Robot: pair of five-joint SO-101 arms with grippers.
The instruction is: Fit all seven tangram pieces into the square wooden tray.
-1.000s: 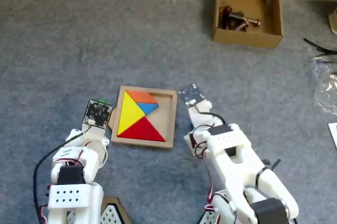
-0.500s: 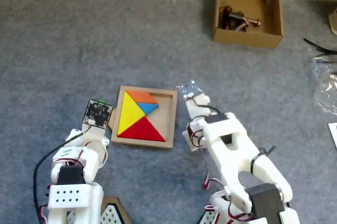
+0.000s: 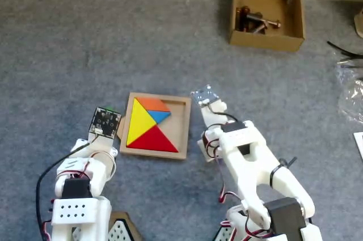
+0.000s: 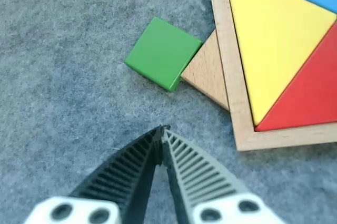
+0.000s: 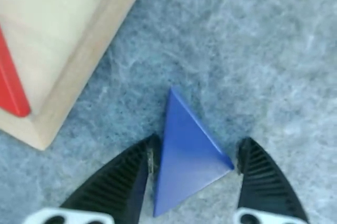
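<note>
Pincer of right arm [image 5: 198, 140] stands apart around blue triangle [image 5: 181, 166] beside tray [image 5: 89, 55]; left pincer [image 4: 162, 129] together near green square [image 4: 163, 52].

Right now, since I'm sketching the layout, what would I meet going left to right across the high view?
Left arm → square wooden tray → cardboard box → clear plastic bag. The right arm overlaps the box's span, so it is left out.
</note>
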